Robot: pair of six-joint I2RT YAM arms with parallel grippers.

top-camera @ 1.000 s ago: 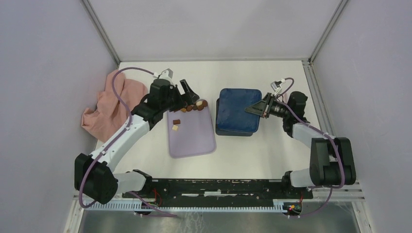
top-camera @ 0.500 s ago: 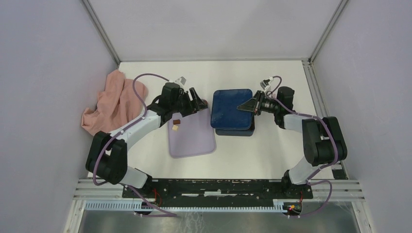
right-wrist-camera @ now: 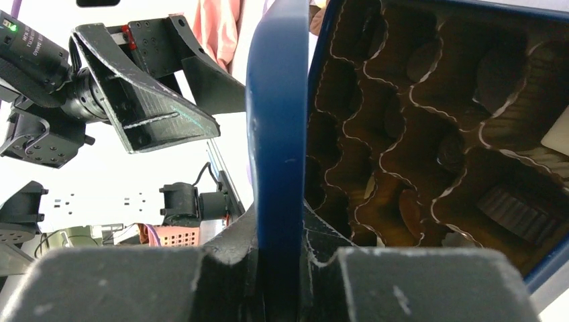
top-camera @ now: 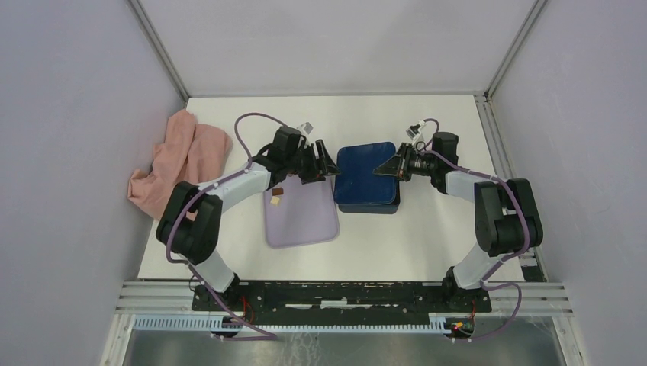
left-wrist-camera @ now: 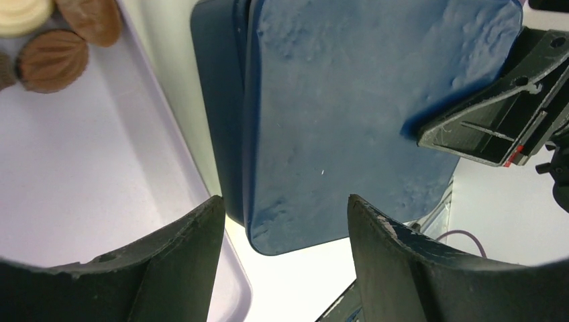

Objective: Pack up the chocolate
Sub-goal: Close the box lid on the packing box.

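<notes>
Our right pincer [right-wrist-camera: 278,235] clamps the edge of the dark blue lid [right-wrist-camera: 278,100], held partly over the box [top-camera: 366,204]. Our left pincer [left-wrist-camera: 285,201] hangs wide beside the lid's left edge. Chocolate [left-wrist-camera: 54,60] lies on the lilac tray [left-wrist-camera: 87,174], at its far right corner and by its left edge.

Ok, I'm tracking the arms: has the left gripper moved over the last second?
Yes. In the top view the left gripper has gone right, off the lilac tray's far edge toward the blue lid the right gripper holds.
</notes>
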